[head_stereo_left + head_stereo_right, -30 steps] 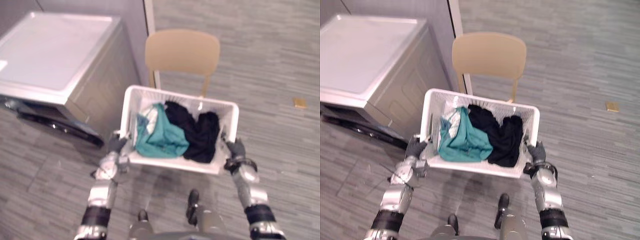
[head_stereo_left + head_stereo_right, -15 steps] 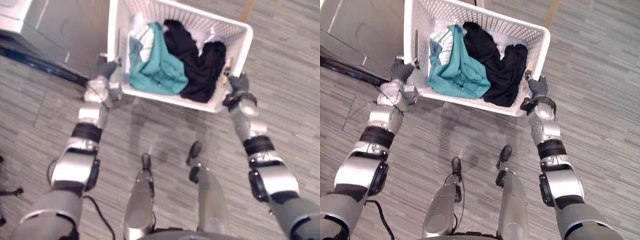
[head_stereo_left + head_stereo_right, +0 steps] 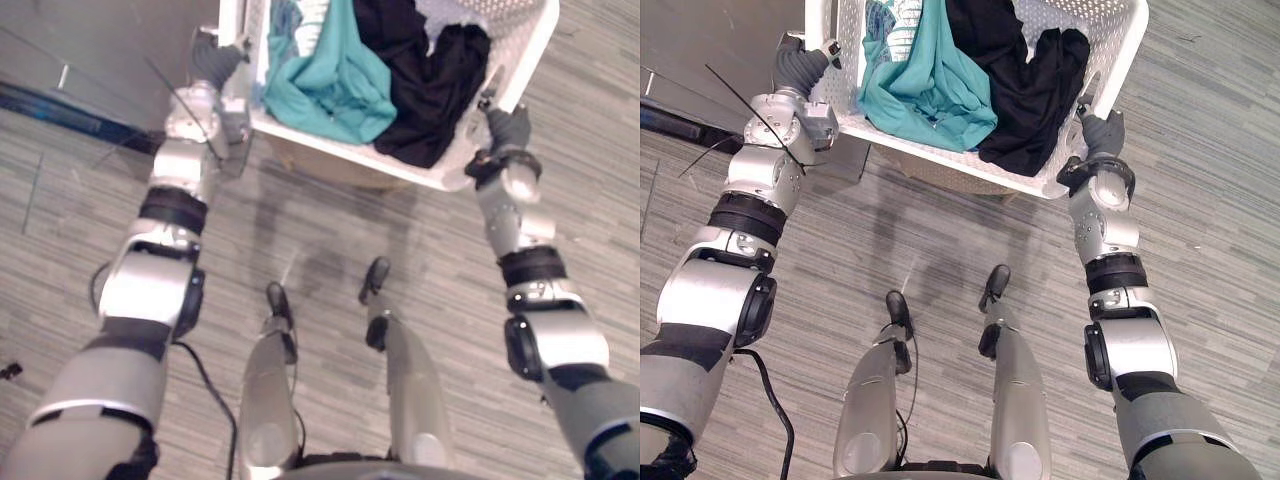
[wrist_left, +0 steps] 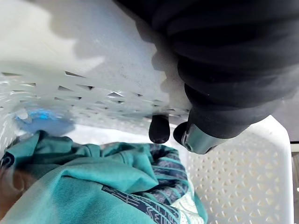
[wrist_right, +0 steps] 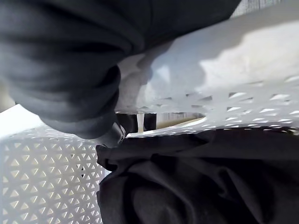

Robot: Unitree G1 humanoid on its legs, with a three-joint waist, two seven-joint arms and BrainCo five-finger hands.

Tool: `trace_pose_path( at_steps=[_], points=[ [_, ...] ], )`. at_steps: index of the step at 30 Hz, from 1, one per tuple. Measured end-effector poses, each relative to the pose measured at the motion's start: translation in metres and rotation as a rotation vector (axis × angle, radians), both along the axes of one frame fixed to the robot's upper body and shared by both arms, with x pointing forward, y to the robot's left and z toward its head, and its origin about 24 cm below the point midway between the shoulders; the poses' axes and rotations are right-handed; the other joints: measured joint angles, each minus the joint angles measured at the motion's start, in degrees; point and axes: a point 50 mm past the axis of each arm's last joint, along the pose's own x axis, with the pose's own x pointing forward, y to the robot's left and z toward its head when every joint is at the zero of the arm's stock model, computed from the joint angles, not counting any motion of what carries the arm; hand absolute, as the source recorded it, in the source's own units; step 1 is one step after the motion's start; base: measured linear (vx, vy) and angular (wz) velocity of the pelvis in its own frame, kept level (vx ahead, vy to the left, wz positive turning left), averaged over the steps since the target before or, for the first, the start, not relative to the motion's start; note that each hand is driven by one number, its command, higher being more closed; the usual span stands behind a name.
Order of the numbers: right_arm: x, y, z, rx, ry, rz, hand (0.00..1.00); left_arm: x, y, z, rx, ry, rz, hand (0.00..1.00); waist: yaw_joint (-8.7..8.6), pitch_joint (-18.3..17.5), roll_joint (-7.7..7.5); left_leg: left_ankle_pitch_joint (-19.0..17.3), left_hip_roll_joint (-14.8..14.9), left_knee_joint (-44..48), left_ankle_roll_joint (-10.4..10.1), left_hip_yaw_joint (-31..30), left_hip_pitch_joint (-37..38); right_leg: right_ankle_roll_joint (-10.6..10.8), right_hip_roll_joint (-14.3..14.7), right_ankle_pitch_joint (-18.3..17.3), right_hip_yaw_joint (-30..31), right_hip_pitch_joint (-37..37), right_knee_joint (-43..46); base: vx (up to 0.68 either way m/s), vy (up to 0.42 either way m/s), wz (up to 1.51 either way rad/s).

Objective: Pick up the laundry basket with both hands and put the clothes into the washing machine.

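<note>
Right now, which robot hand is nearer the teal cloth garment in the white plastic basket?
Left. The left robot hand grips the basket rim beside the teal garment; right robot hand grips the opposite rim, past black clothes.

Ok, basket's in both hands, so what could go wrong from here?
1. The black garment is heaped up to the basket rim nearest the robot, beside the right hand. A tip that way might spill it.
2. The left hand and right hand grip just the side rims, so the load may swing or slip.
</note>
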Motion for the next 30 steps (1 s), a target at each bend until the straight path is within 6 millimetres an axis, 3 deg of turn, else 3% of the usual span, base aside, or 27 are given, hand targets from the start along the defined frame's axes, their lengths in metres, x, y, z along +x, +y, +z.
trace_pose_path(
  at_steps=[4,5,6,7,14,20,30],
  points=[
    [0.005,0.003,0.007,-0.024,0.014,0.002,1.0,0.001,-0.001,0.002,-0.009,0.001,0.012,1.0,-1.05,0.0,0.0,-0.67,0.25,1.03,0.33,0.17,-0.25,0.07,0.08,0.05,0.19,-0.01,0.02,0.02,0.01,-0.04],
    [0.006,0.002,0.009,-0.038,0.021,0.0,1.0,0.002,-0.001,0.002,-0.012,0.007,0.013,0.0,-1.11,0.0,0.0,-0.78,0.29,1.19,0.36,0.23,-0.26,0.08,0.09,0.05,0.28,-0.06,0.02,0.03,0.024,-0.09],
    [0.009,0.003,0.014,-0.06,0.034,-0.003,1.0,0.002,0.0,0.001,-0.018,0.018,0.023,0.0,-1.23,0.0,0.0,-0.8,0.36,1.46,0.38,0.49,-0.46,0.55,0.1,0.42,0.24,-0.37,0.02,0.02,0.02,-0.11],
    [0.011,0.004,0.016,-0.07,0.039,-0.005,0.0,0.002,0.001,0.002,-0.025,0.016,0.034,0.0,-1.29,0.0,0.0,-0.84,0.37,1.71,0.45,0.71,-0.77,0.5,0.07,0.5,0.27,-0.7,0.02,0.02,0.017,-0.11],
    [0.019,0.021,0.023,-0.171,0.085,0.019,0.0,0.004,0.013,0.001,-0.113,0.049,0.105,0.0,-1.52,0.0,-0.01,-0.87,0.5,2.45,0.53,0.42,-2.26,0.21,0.01,1.03,-0.14,-1.62,-0.01,0.01,0.002,0.0],
    [0.024,0.037,0.038,-0.261,0.092,0.043,0.0,0.0,0.021,0.02,-0.212,0.001,0.126,0.0,-2.35,-0.01,-0.01,-0.85,0.3,2.85,0.55,0.04,-3.3,0.55,-0.11,2.02,-0.52,-1.63,-1.25,0.01,0.008,0.02],
    [0.026,0.036,0.046,-0.343,0.104,0.011,0.0,0.001,0.021,0.021,-0.239,0.001,0.128,0.0,-2.52,-0.01,-0.02,-0.84,0.21,2.79,0.56,-0.02,-3.3,0.14,-0.33,2.44,-1.15,-1.57,-1.26,0.03,0.008,0.0]
  ],
)
